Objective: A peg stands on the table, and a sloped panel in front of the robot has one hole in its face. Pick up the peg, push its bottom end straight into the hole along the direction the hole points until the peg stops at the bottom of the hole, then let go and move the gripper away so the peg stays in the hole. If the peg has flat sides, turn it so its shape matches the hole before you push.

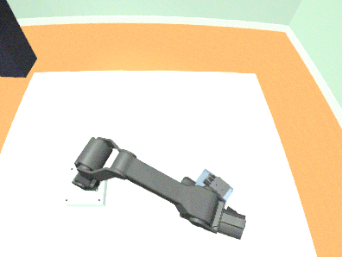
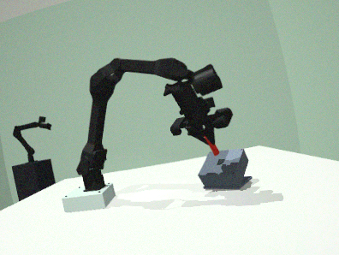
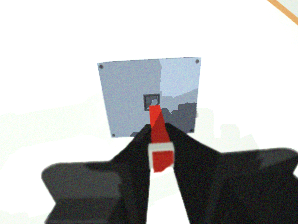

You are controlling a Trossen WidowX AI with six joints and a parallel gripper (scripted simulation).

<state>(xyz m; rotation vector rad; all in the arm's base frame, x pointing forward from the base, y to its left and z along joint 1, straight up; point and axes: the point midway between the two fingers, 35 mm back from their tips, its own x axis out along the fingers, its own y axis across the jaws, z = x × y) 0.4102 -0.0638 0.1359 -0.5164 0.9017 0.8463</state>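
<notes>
The red peg (image 2: 211,146) (image 3: 157,125) has flat sides and a pale band near its top end. My gripper (image 2: 208,139) (image 3: 157,128) is shut on it and holds it tilted, bottom end toward the panel. The sloped blue-grey panel (image 2: 207,165) (image 3: 120,85) (image 1: 202,174) has a square hole (image 2: 221,162) (image 3: 151,101) in its face. In the exterior view the peg's bottom end is close to the face, up beside the hole. In the wrist view it covers the hole's lower edge. Whether it touches the panel cannot be told.
The arm's pale base block (image 1: 84,201) (image 2: 87,202) stands on the white table (image 1: 151,99) (image 2: 171,231). A dark pedestal (image 2: 34,177) (image 1: 13,47) with a second small arm (image 2: 26,139) stands beyond the table. The gripper's shadow falls on the panel's face.
</notes>
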